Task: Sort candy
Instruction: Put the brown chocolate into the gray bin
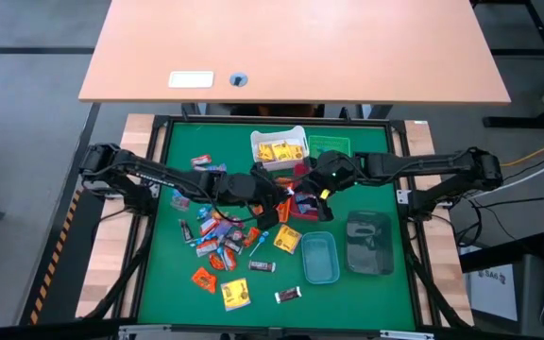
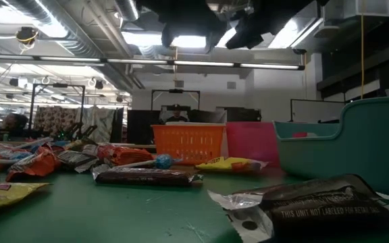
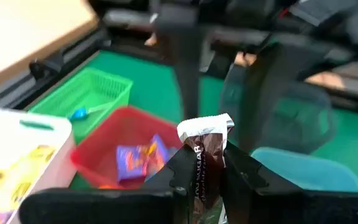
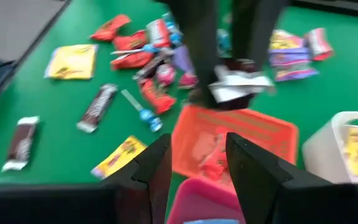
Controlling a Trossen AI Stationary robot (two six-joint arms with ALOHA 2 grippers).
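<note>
My left fingers (image 3: 205,180) are clamped on a dark brown candy bar (image 3: 205,163), pinched between the two pads. Its long axis runs straight out past my fingertips, crimped silver end pointing away, above the red bin (image 3: 114,140). My right fingers (image 4: 196,163) stand parted, holding nothing, over the red bin. Loose candy (image 1: 217,236) lies on the desk's left half.
</note>
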